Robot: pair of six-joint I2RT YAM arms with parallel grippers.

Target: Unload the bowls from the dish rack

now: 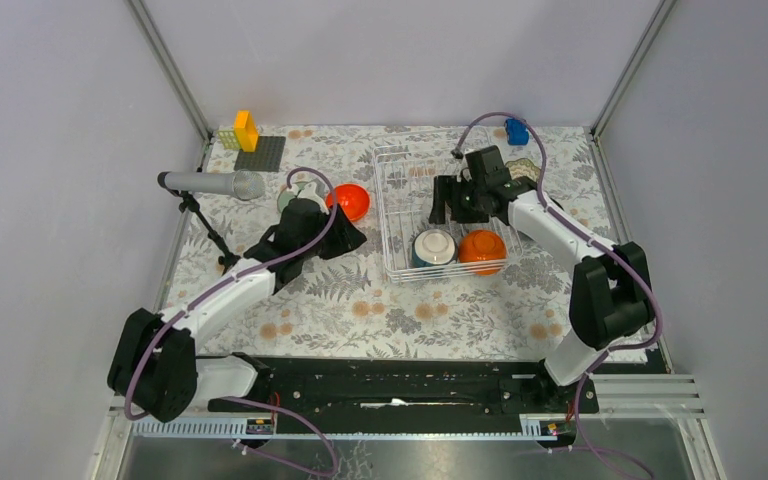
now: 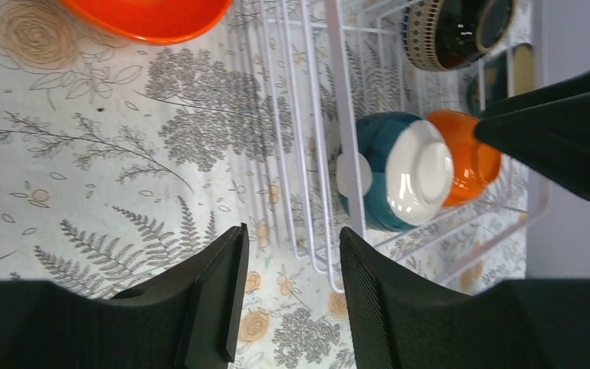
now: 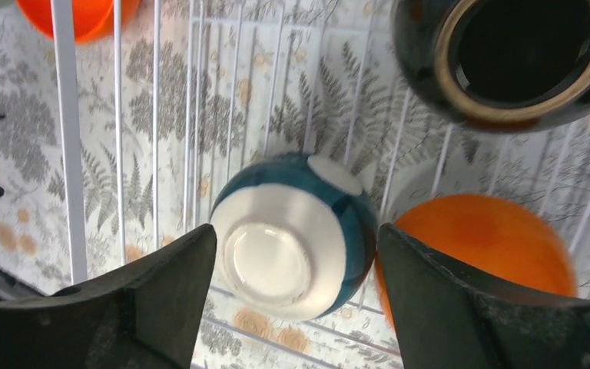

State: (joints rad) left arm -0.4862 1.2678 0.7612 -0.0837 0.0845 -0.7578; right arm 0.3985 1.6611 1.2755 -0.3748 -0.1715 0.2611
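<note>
Fern-print cloth [image 1: 360,310]: orange bowl [image 1: 351,200] and mint bowl [image 1: 289,193] out, left of dish rack [image 1: 405,190]; teal bowl [image 1: 434,247], second orange bowl [image 1: 482,247] and dark bowl [image 3: 518,54] inside; left gripper [image 2: 292,234] part-open, right gripper [image 3: 298,238] wide above teal bowl, both empty.

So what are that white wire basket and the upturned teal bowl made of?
The white wire basket looks like metal wire with a smooth white coating: thin, straight, evenly glossy rods. The upturned teal bowl looks like glazed ceramic: shiny teal sides, a duller white foot ring; hard plastic can't be ruled out.
</note>
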